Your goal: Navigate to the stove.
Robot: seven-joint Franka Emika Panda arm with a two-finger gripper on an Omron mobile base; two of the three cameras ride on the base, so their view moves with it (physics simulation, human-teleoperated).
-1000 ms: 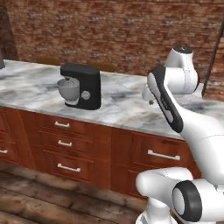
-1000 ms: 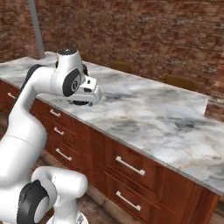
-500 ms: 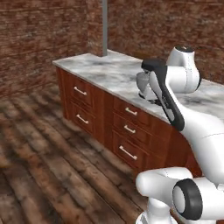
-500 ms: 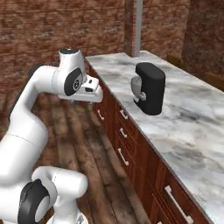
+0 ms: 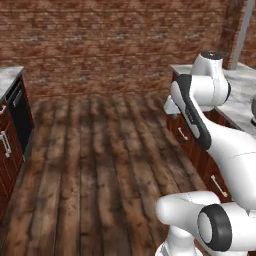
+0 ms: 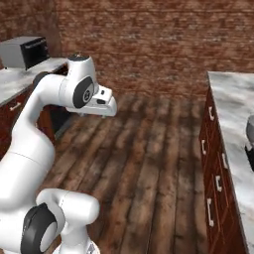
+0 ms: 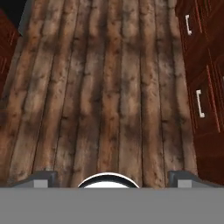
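- While the base stands on the dark brown plank floor [image 5: 100, 150] between two runs of red-brown wooden cabinets, the white arm's two-finger gripper [image 7: 109, 178] hangs over bare planks. Its fingertips [image 7: 43, 177] stand wide apart with nothing between them, so it is open and empty.
- On the left, a flat black panel with a handle [image 5: 19, 112] sits under a grey marble counter [image 5: 7, 75]. I cannot tell whether it belongs to the stove; no cooktop or knobs confirm it.
- Further along that left counter stands a grey box-shaped appliance with a dark front [image 6: 22, 49]. By its look it is not the stove.
- On the right, a marble-topped counter [image 6: 230, 99] with silver-handled drawers [image 7: 200, 103] runs toward the far red brick wall [image 5: 100, 45].
- My judgement: the stove lies somewhere along the left run, so the turn should go leftward.
- To do this well, turn in the middle of the aisle with the arm tucked in, clear of the right drawers. Stop only when burners and knobs face the base squarely.
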